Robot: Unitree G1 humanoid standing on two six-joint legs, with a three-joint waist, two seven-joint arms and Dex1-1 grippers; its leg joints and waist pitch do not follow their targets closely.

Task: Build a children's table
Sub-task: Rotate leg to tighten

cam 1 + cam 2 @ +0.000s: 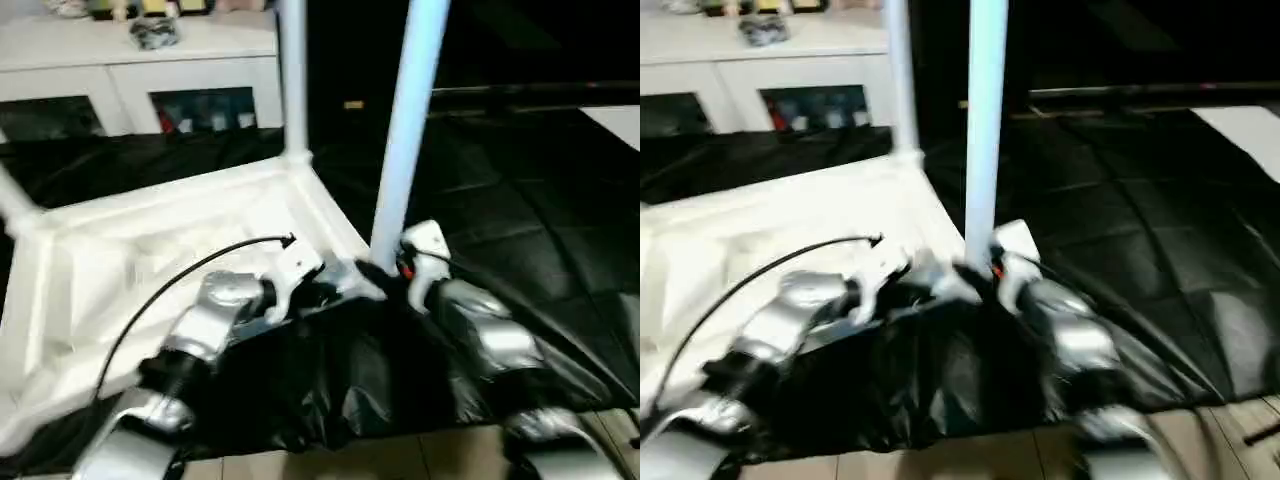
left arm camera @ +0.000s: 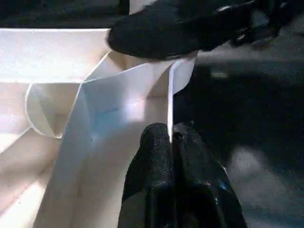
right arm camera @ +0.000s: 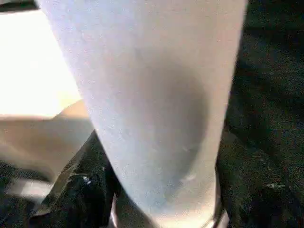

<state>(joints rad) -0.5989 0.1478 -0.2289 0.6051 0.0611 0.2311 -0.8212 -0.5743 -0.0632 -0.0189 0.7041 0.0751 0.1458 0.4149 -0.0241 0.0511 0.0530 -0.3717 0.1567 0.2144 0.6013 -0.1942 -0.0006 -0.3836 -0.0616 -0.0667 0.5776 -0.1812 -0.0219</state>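
My left tool (image 2: 172, 142) is clamped on the tabletop rim (image 2: 169, 99); my right tool (image 1: 392, 268) grips the near leg (image 1: 405, 130). Head view adds the far leg (image 1: 292, 75).

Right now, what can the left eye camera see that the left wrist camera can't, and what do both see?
The left eye view alone takes in the white cabinet behind and the far upright leg. The left wrist view alone gives a close look at the left pincer shut on the tabletop's thin rim. Both see the upturned white tabletop on the black sheet.
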